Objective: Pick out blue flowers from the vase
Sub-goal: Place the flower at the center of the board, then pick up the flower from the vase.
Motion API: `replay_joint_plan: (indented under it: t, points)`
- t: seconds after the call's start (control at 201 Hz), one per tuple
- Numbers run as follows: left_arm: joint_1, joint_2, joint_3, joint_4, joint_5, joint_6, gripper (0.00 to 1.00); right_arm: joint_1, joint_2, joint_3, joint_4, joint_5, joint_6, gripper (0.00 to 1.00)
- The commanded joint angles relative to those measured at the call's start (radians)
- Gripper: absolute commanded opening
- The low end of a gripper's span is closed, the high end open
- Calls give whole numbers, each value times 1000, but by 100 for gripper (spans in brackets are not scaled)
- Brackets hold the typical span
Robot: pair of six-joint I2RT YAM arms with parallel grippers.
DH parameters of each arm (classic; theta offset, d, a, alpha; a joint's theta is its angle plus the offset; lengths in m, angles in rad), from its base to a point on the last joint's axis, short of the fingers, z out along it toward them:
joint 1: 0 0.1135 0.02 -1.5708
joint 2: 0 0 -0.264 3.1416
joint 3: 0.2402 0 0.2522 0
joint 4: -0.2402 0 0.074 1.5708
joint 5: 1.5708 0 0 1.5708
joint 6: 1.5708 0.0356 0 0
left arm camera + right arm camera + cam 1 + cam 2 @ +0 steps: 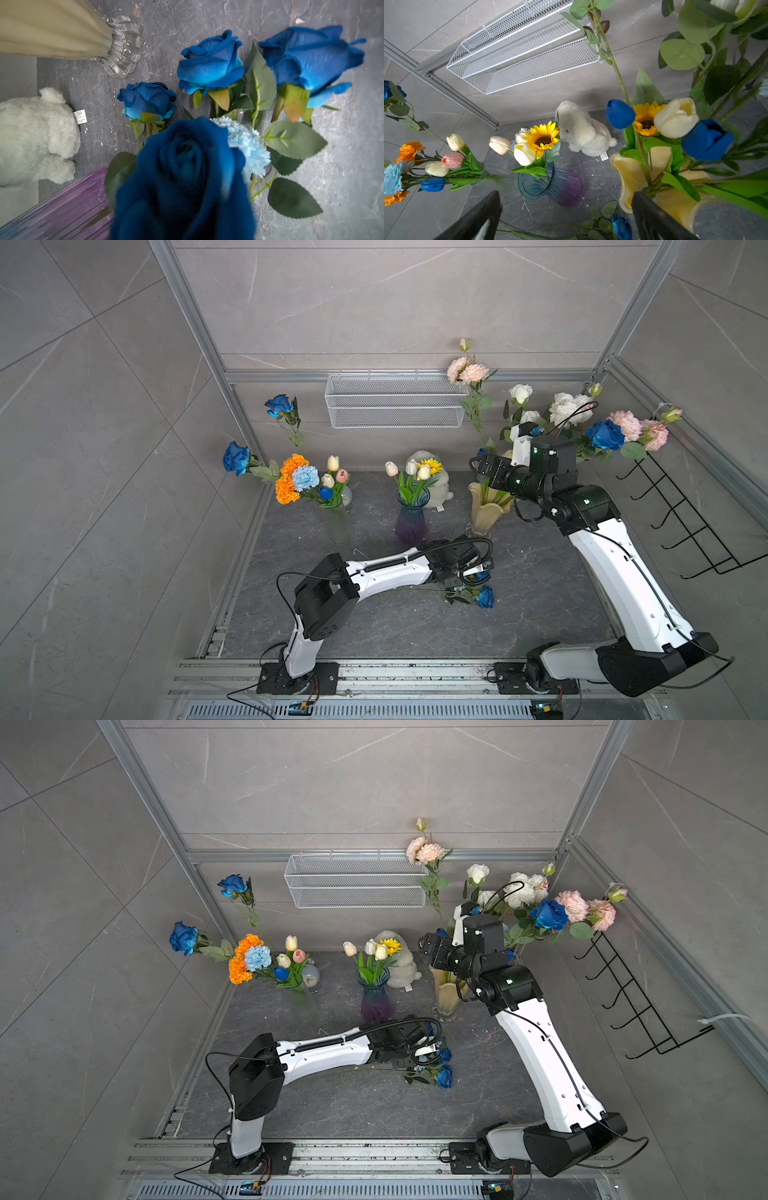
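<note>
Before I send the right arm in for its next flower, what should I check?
1. Right gripper open and empty: ok.
2. Target in view: ok, blue tulips stand in the yellow vase.
3. Clean access to them: not ok, a sunflower and a cream tulip sit between them.
4. Left gripper free of the blurred blue rose: cannot tell.
5. Picked blue roses lying flat on the table: ok.

Roses (485,596) flat on tabletop (374,622), before the rightmost vase (484,512).
</note>
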Motion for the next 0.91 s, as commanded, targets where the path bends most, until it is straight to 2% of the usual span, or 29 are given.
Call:
replay_joint_plan:
  t: [0.0, 0.11, 0.239, 0.309, 0.433, 0.528, 0.652, 0.777, 0.841, 0.901]
  points:
    - [-1, -37, 50, 79, 12, -16, 52, -3, -26, -9, -5, -16, -24, 100]
    - [13, -106, 34, 78, 2, -36, 71, -4, -14, -13, 3, -32, -26, 100]
    - [46, -214, 29, 34, 27, -79, 84, -3, 0, -21, 28, -50, -21, 100]
    - [59, -266, 25, 4, 31, -87, 88, -4, 10, -21, 39, -68, -18, 100]
    - [98, -385, -2, -25, 30, -146, 90, -2, 34, -8, 56, -115, -27, 100]
    - [158, -542, -83, 3, 29, -218, 89, 19, 57, 9, 67, -142, -31, 100]
    - [260, -741, -168, 10, -13, -298, 89, 159, 144, 100, 54, -111, -68, 100]
    - [346, -871, -172, -55, -90, -354, 89, 321, 296, 221, 44, -93, -77, 100]
    - [415, -920, -157, -106, -115, -403, 89, 361, 370, 251, 83, -113, -41, 100]
    - [503, -975, -163, -127, -75, -439, 89, 382, 436, 281, 110, -127, -12, 100]
